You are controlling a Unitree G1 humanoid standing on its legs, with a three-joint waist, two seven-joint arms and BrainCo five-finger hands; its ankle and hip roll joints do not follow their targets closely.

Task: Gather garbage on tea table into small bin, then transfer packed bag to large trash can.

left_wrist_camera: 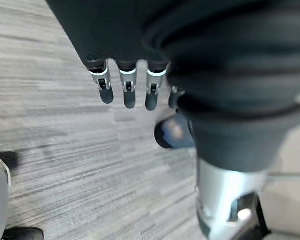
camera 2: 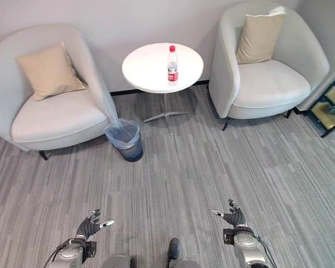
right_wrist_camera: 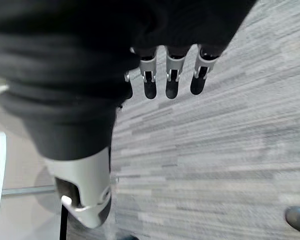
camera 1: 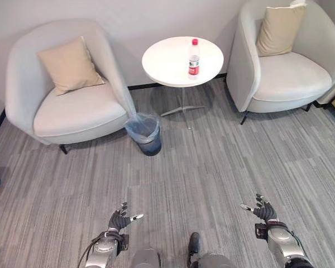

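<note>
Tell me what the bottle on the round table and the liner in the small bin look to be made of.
The red-capped clear bottle looks like thin transparent plastic: the white tabletop shows through it above a red label band. The small dark bin's pale blue liner looks like thin glossy plastic film: translucent, crinkled and folded over the rim.
</note>
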